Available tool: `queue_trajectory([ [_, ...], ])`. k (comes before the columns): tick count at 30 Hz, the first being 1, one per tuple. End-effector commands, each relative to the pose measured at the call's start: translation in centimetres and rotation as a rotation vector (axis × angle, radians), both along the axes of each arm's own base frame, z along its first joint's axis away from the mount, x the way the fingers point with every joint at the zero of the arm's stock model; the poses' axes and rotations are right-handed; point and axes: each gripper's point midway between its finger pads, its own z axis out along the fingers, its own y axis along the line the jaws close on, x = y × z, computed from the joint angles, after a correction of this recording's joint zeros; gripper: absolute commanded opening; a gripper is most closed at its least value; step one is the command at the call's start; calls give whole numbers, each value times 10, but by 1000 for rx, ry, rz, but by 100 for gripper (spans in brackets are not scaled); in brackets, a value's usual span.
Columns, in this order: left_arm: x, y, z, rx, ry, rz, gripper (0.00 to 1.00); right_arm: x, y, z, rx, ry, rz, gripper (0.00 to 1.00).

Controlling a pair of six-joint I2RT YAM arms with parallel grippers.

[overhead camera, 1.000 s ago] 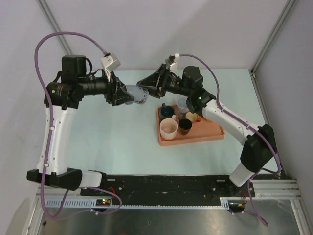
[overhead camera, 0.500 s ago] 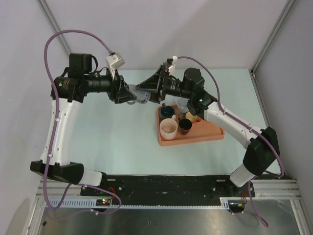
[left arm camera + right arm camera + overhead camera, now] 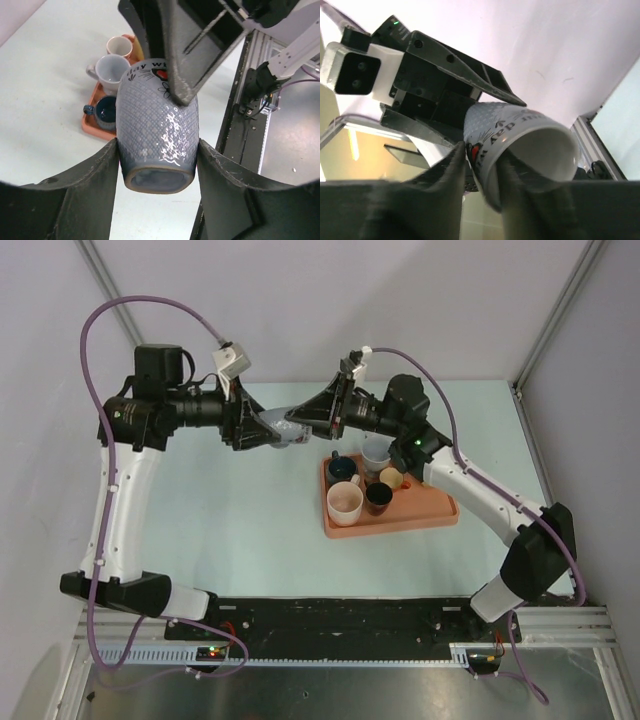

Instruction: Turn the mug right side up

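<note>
**Now gripping the mug (image 3: 157,135) at both ends**

Brought the right gripper (image 3: 485,157) in from just beside the mug a second ago and narrowed it onto the rim. One finger (image 3: 445,175) outside the wall, the other inside the mouth, both seemingly pressed against it. Firmness of that pinch: impossible to tell.

Kept the left gripper (image 3: 157,147) clamped across the base end throughout, fingers snug on both flanks. Carried the mug slightly rightward meanwhile. Held now in mid-air, lying on its side over the table (image 3: 250,520), near the far left corner of the tray (image 3: 440,515). Mouth toward the right, base toward the left.

Probably a handover in aid of the flip. With the rim pinched, could release on the left and roll the right wrist to bring the mouth upward. Not yet upright, so the task itself not done.

Left arm (image 3: 125,500): reared tall from its base, forearm level, reaching rightward. Right arm (image 3: 480,490): stretched up and leftward from its base, wrist level, aimed straight at the left wrist. Almost nose to nose over the table's far half, with only the mug between.
</note>
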Motion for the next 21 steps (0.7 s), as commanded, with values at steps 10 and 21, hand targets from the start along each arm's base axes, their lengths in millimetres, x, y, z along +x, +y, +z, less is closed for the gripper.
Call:
queue_trajectory([
  [10, 13, 13, 9, 53, -104, 125, 98, 7, -47, 20, -285, -173, -308, 0],
  [21, 56, 63, -38, 263, -26, 476, 100, 6, -245, -120, -1547, -171, -701, 0],
])
